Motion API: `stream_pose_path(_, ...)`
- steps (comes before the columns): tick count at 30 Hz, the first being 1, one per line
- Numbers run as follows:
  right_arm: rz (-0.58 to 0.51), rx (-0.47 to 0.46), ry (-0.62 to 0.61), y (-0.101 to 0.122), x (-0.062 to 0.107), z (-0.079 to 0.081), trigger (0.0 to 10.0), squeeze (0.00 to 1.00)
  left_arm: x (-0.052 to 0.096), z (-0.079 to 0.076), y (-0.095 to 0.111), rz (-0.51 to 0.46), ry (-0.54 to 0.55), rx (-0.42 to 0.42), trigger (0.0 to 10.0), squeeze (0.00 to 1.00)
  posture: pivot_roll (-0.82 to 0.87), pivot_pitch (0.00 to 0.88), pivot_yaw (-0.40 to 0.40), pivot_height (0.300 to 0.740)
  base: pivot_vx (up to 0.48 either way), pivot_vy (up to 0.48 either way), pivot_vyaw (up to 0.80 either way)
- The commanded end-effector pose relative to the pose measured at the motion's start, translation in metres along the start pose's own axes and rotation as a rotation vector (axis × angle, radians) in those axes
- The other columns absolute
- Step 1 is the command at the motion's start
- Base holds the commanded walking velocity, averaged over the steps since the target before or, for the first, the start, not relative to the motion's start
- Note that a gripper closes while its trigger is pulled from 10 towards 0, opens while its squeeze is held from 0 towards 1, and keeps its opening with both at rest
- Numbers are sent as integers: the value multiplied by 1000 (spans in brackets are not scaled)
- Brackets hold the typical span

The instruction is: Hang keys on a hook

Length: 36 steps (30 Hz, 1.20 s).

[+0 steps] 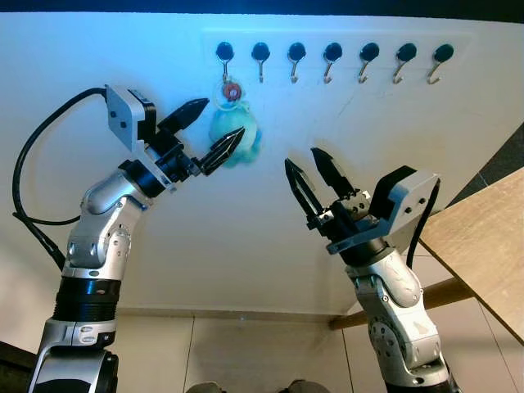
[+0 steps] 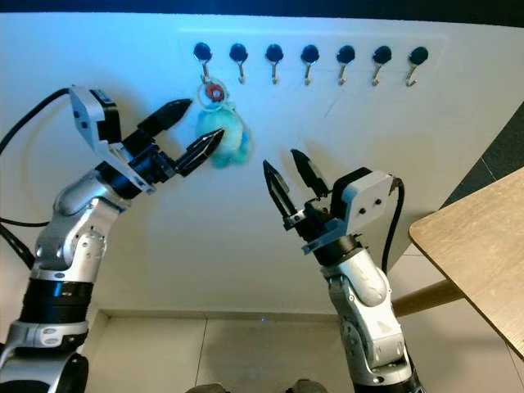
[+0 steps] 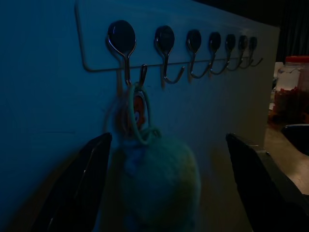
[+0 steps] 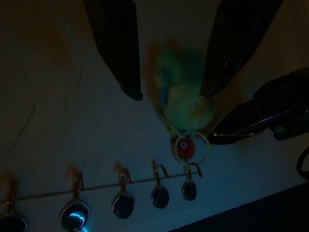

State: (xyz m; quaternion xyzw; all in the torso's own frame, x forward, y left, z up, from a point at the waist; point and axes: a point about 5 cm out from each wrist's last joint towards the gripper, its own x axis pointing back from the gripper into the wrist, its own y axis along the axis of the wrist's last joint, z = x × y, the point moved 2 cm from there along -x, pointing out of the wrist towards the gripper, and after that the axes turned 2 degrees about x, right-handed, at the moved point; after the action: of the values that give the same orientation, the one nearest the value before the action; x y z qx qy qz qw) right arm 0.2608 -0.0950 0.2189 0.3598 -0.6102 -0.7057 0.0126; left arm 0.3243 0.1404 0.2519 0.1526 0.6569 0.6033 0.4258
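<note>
Head view: keys (image 1: 235, 131) (hooked) between fingers (image 1: 221, 151)

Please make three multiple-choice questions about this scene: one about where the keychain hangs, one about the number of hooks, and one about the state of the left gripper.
1. On which hook does the fluffy teal keychain hang?
A. the leftmost hook
B. the middle hook
C. the rightmost hook

2. How many hooks does the hook rack have?
A. five
B. seven
C. nine

3. What is the state of the left gripper?
A. shut on the keychain
B. open, a finger on each side of the keychain
C. hanging down idle

Answers: 1 A, its ring sits on the leftmost hook. 2 B, seven black-capped hooks count along the rack. 3 B, the left wrist view shows its fingers spread wide beside the pompom; the right gripper is open too.
</note>
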Motion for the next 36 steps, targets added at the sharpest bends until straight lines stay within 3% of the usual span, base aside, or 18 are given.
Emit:
stream_pose_path(1, 1, -2, -2, 2, 2, 0, 10000, 0, 1, -4, -5, 7, -16, 30, 10000, 1000, 17, 79, 16, 740, 0, 0, 0)
stream_pose_path(4, 12, -3, -1, -1, 3, 1, 10000, 0, 8, -1, -16, 56, 14, 15, 10000, 1000, 18, 79, 18, 740, 0, 0, 0)
stream_pose_path(5, 37, -11, 1, -7, 6, 1, 10000, 0, 18, 4, -33, 138, 42, -7, 10000, 357, 19, 78, 18, 740, 0, 0, 0)
stream_pose_path(6, 37, -11, 1, -7, 6, 1, 10000, 0, 18, 4, -33, 138, 42, -7, 10000, 357, 19, 78, 18, 740, 0, 0, 0)
stream_pose_path(7, 111, -24, 3, -22, 13, 1, 10000, 0, 35, 8, -60, 264, 75, 0, 10000, 0, 19, 76, 19, 740, 0, 0, 0)
stream_pose_path(9, 152, -30, 4, -30, 17, 1, 10000, 0, 44, 10, -73, 319, 95, 14, 10000, 0, 20, 75, 20, 740, 0, 0, 0)
stream_pose_path(11, 295, -39, 2, -59, 33, 0, 10000, 0, 72, 14, -108, 469, 169, -1, 10000, 0, 23, 70, 21, 740, 0, 0, 0)
stream_pose_path(12, 375, -57, -15, -74, 44, -3, 10000, 0, 88, 16, -123, 556, 202, -110, 10000, 0, 23, 70, 21, 740, 0, 0, 0)
stream_pose_path(13, 457, -77, -37, -91, 58, -7, 10000, 0, 113, 16, -145, 667, 249, -114, 10000, 0, 20, 65, 22, 740, 0, 0, 0)
stream_pose_path(14, 457, -77, -37, -91, 58, -7, 10000, 0, 113, 16, -145, 667, 249, -114, 10000, 0, 20, 65, 22, 740, 0, 0, 0)
stream_pose_path(17, 646, -114, -109, -130, 96, -16, 10000, 0, 166, 9, -179, 838, 399, -55, 10000, 0, 12, 58, 29, 740, 0, 0, 0)
stream_pose_path(20, 725, -131, -177, -148, 113, -22, 10000, 0, 187, 2, -192, 917, 458, -12, 10000, 0, 13, 57, 29, 740, 0, 0, 0)
stream_pose_path(22, 833, -171, -291, -173, 136, -27, 10000, 0, 208, -7, -209, 993, 608, 105, 10000, 0, 16, 49, 26, 740, 0, 0, 0)
stream_pose_path(24, 876, -171, -338, -182, 145, -28, 10000, 0, 213, -11, -216, 1007, 677, 160, 10000, 0, 16, 49, 26, 740, 0, 0, 0)
stream_pose_path(28, 1030, -171, -667, -205, 195, -46, 10000, 0, 229, -23, -234, 980, 1024, 415, 10000, 0, 19, 34, 16, 740, 0, 0, 0)
stream_pose_path(31, 1047, -190, -757, -206, 207, -50, 10000, 0, 228, -27, -237, 999, 1022, 419, 10000, 0, 19, 27, 16, 740, 0, 0, 0)
stream_pose_path(32, 1094, -199, -839, -208, 226, -53, 10000, 0, 221, -34, -244, 1037, 944, 383, 10000, 0, 16, 20, 15, 740, 0, 0, 0)
stream_pose_path(36, 1135, -176, -851, -209, 238, -55, 10000, 0, 214, -41, -248, 1057, 868, 355, 10000, 0, 13, 13, 15, 740, 0, 0, 0)
